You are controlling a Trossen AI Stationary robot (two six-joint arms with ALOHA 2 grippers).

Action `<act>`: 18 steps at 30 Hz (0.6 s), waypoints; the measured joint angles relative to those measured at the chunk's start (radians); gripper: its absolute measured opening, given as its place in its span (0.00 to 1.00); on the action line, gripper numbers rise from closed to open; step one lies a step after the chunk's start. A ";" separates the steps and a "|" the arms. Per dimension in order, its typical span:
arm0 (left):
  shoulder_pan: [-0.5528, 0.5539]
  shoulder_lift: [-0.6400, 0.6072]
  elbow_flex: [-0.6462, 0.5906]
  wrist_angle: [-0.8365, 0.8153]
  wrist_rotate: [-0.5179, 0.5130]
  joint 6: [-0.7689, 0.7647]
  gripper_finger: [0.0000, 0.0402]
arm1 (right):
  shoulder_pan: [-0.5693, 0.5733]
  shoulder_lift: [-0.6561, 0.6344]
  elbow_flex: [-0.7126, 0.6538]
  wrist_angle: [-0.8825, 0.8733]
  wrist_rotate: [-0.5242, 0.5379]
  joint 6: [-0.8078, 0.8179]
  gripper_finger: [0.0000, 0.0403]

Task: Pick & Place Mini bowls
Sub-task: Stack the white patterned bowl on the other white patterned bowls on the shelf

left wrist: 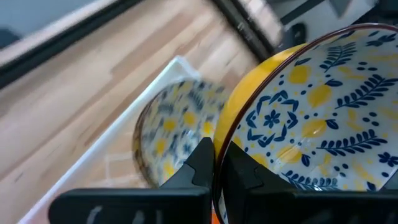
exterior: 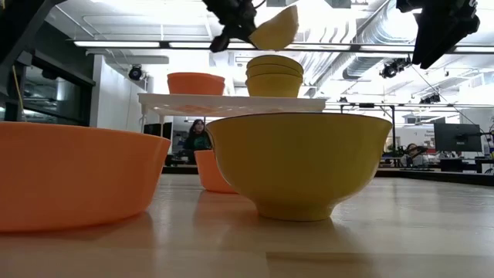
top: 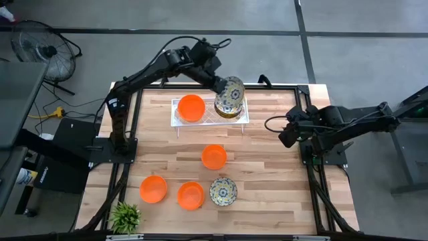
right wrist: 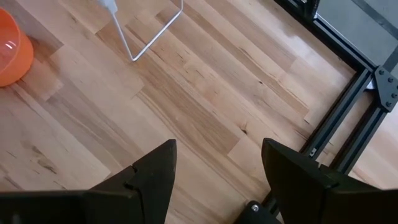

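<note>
My left gripper (top: 221, 86) is over the white tray (top: 179, 122) at the table's far middle, shut on a floral mini bowl (top: 233, 94) with a yellow outside. The bowl is tilted above a stack of floral bowls (top: 227, 111) on the tray, as the low view (exterior: 276, 29) also shows. An orange bowl (top: 191, 108) stands on the tray's left part. Three orange bowls (top: 213, 156) (top: 153, 189) (top: 190, 195) and one floral bowl (top: 223, 191) stand on the table. My right gripper (top: 286, 136) is open and empty above the table's right side. My left gripper pinches the floral bowl's rim (left wrist: 227, 142), with one finger (left wrist: 202, 163) on the yellow outside and the other inside the bowl. The fingers come from the table's left, slanting down. The bowl is lifted clear and tilted, above the stack (left wrist: 168, 134) on the tray.
The tray stands on thin wire legs (right wrist: 152, 43) above the tabletop. A small green plant (top: 125, 217) sits at the near left corner. Bare wood lies at the table's right side (right wrist: 205, 93), under my right gripper. A black metal frame (top: 314, 181) borders the table.
</note>
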 joint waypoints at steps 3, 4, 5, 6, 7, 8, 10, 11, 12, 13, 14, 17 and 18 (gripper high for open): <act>0.000 0.003 -0.001 -0.042 -0.014 -0.002 0.01 | 0.000 0.000 0.000 0.000 0.000 0.000 0.56; 0.000 0.004 -0.001 -0.060 -0.016 -0.002 0.01 | 0.000 0.000 0.000 0.000 0.000 0.000 0.56; 0.000 0.003 -0.001 -0.075 -0.015 0.000 0.01 | 0.000 0.000 0.000 0.000 0.001 0.000 0.56; 0.000 0.003 -0.001 -0.081 -0.016 0.003 0.01 | 0.000 0.000 0.000 0.000 0.002 0.000 0.56; 0.000 0.003 -0.001 -0.084 -0.016 0.004 0.01 | 0.000 0.000 0.000 0.000 0.005 0.000 0.56; 0.000 0.003 -0.001 -0.094 -0.018 0.007 0.01 | 0.000 0.000 0.000 0.000 0.006 0.000 0.56; 0.000 0.003 -0.001 -0.117 -0.025 0.013 0.01 | 0.000 0.000 0.000 0.000 0.008 0.000 0.56; 0.000 0.003 -0.001 -0.119 -0.029 0.015 0.01 | 0.000 0.000 0.000 0.000 0.008 0.000 0.56; 0.000 0.003 -0.001 -0.121 -0.033 0.017 0.01 | 0.000 0.000 0.000 0.000 0.008 0.000 0.56; 0.000 0.003 -0.001 -0.130 -0.038 0.019 0.01 | 0.000 0.000 0.000 0.000 0.008 0.000 0.56; 0.000 0.003 -0.001 -0.142 -0.047 0.021 0.01 | 0.000 0.000 0.000 0.000 0.008 0.000 0.56; 0.000 0.003 -0.001 -0.146 -0.059 0.024 0.01 | 0.000 0.000 0.000 0.000 0.008 0.000 0.56; 0.000 0.002 -0.001 -0.145 -0.059 0.024 0.01 | 0.000 0.000 0.000 0.000 0.008 0.000 0.56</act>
